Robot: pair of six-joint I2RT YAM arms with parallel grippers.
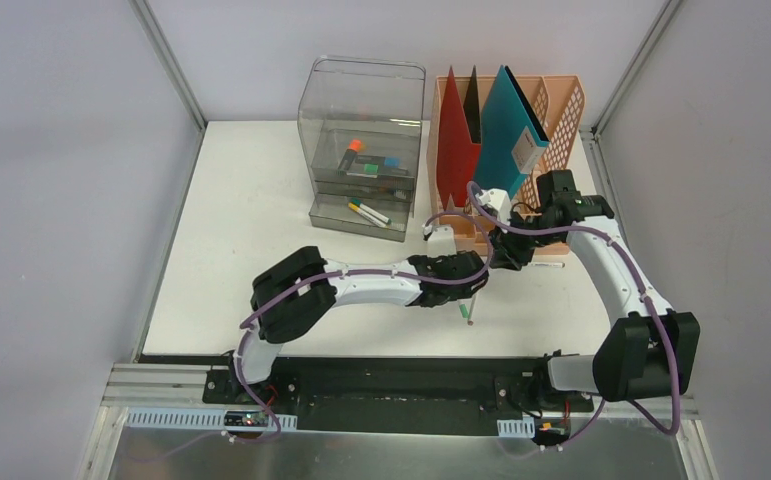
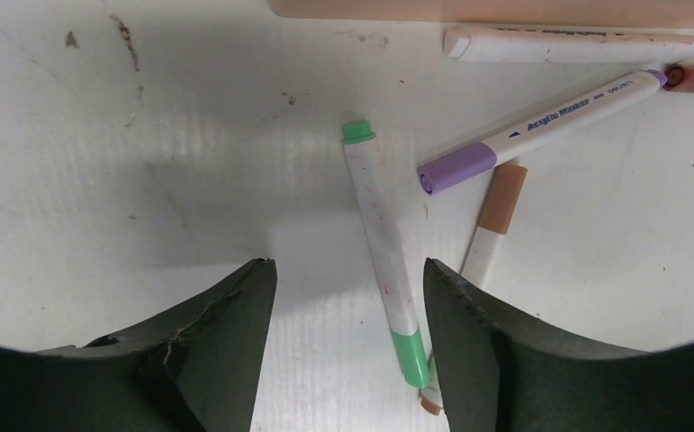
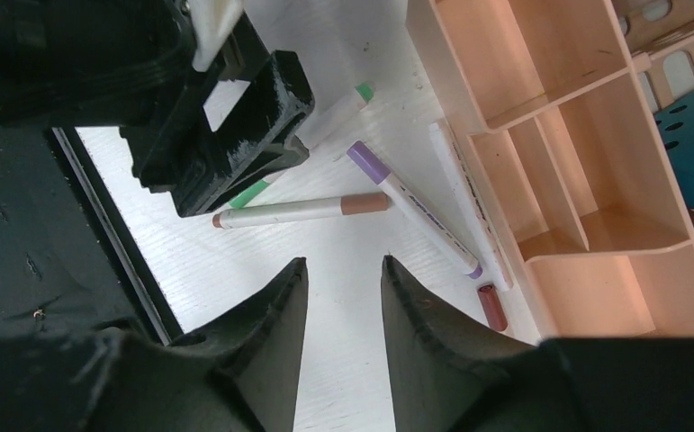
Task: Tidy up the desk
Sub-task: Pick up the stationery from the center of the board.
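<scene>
Two grippers are poised close together above loose markers on the desk [image 1: 251,220].
The left arm is folded at the elbow near its base, with the forearm stretched rightward across the white tabletop. The left gripper [image 2: 350,267] is tilted down, its fingers held apart astride a green-capped marker [image 2: 381,243] that lies close to one finger, not clamped. The right arm is arched inward, and the right gripper [image 3: 344,263] is tilted down just beside the left wrist, its fingers parted with nothing between them. A purple-capped marker [image 2: 541,121] and a brown-capped marker [image 2: 496,220] are seen near the peach file rack [image 1: 561,110].
</scene>
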